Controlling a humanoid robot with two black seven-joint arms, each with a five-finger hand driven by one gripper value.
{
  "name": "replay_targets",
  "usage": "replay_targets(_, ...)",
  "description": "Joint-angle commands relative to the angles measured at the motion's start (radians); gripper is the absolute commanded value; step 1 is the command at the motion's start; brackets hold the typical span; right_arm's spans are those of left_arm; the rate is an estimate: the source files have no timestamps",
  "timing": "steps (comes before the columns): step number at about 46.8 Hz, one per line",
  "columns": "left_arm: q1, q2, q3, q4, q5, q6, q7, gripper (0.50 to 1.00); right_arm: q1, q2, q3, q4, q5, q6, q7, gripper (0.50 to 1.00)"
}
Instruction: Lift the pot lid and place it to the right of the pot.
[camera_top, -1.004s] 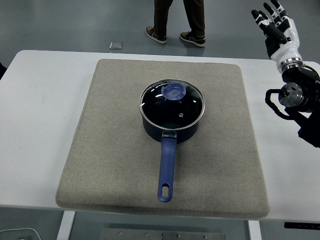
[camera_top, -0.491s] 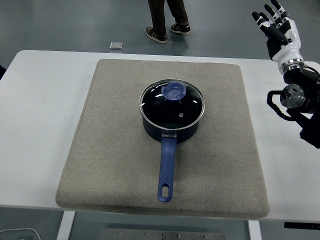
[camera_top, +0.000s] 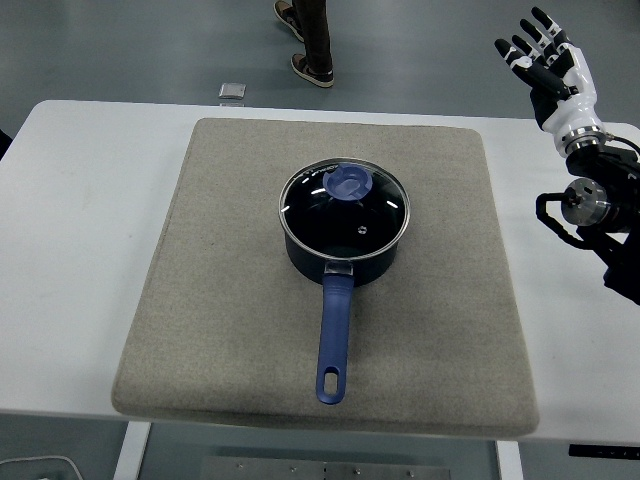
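Grey floor runs behind the white surface (camera_top: 80, 250), and on the surface lies a big beige mat (camera_top: 200, 300) that takes up most of the middle. On the mat stands a dark blue pot (camera_top: 340, 262), roughly at its centre, with its long blue handle (camera_top: 334, 335) pointing toward the near edge. On the pot sits the glass lid (camera_top: 344, 206), closed flat, its round blue knob (camera_top: 347, 182) a little toward the far side. Right of the pot the mat lies bare out to its right edge. At the far right, well apart from the pot and beyond the mat, the right hand (camera_top: 553, 68) is raised over the surface's far corner, its fingers (camera_top: 524, 50) spread apart, gripping nothing. At the top a person's legs and shoes (camera_top: 308, 35) show on the floor. Near them a small square plate (camera_top: 233, 91) lies in the floor just past the far edge of the surface
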Motion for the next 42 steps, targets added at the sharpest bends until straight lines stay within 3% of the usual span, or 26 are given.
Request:
replay_targets(1,0.0,0.0,0.0,0.0,0.0,0.0,0.0,1.0,0.0,0.002,0.001,-0.001,0.0,-0.002,0.001,0.907)
replay_targets(21,0.0,0.0,-0.001,0.0,0.0,0.0,0.0,1.0,0.009,-0.007,0.0,-0.001,-0.113,0.032,0.008,0.905)
replay_targets(32,-0.001,0.0,-0.001,0.0,0.0,0.0,0.0,1.0,0.047,-0.05,0.003,0.002,-0.325,0.196,0.011,0.907)
replay_targets(42,0.0,0.0,0.0,0.0,0.0,-0.001,0.0,1.0,0.155,-0.101,0.003,0.011,-0.429,0.316,0.02,0.907)
